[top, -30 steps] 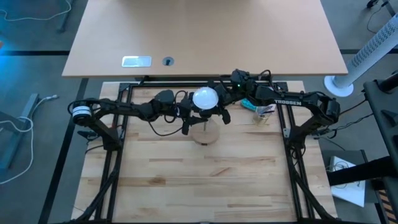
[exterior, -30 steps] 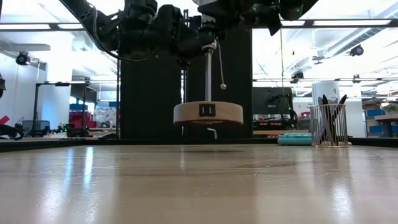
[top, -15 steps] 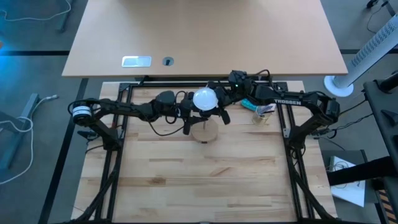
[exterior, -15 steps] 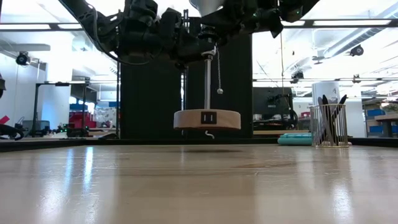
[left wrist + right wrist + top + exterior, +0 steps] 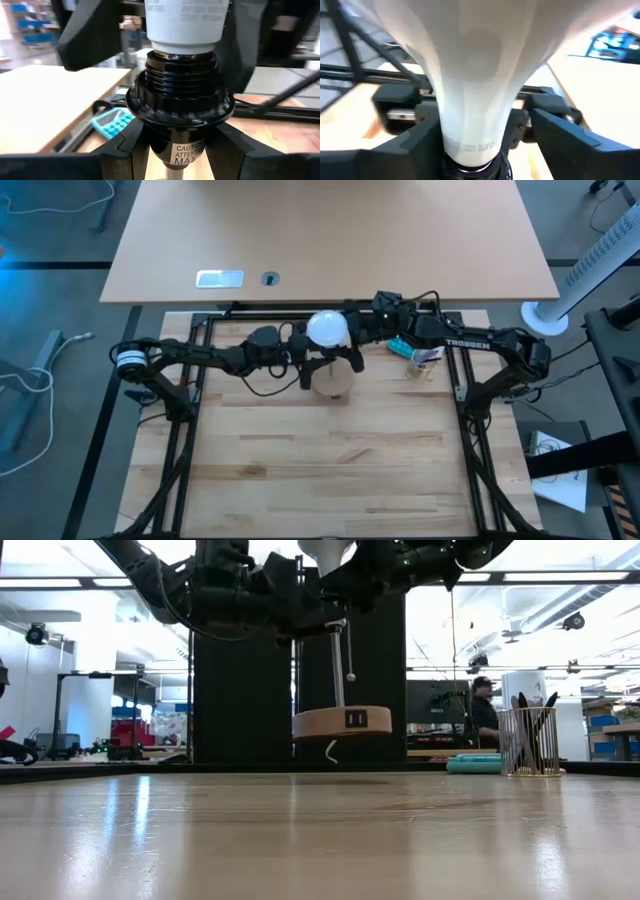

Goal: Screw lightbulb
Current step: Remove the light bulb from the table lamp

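Where the left fingers [image 5: 120, 150] sit: closed from 2 sides on the stem of the black socket [image 5: 180, 100], just under its ribbed collar. They carry the whole lamp.
Right fingers [image 5: 560, 135]: spread to either side of the bulb's narrow neck, directly above the socket. They stand a little clear of the neck and hold nothing.
Lightbulb [image 5: 327, 329]: seated base-down in the top of the socket, with the white globe uppermost. How deep the thread has gone cannot be told.
Long axis: upright, in 1 line with the socket and its post, and passing between the right fingers.
Nearer arm: the right. Its fingers bracket the neck, while the left ones are below, on the socket.
Wooden disc [image 5: 342, 722]: hangs under the socket at the foot of the post, tilted slightly and lifted off the worktop [image 5: 330, 470].
Judgement: the next twist turns on the right fingers closing squarely across that upright neck. The left must hold the socket steady against the turn.
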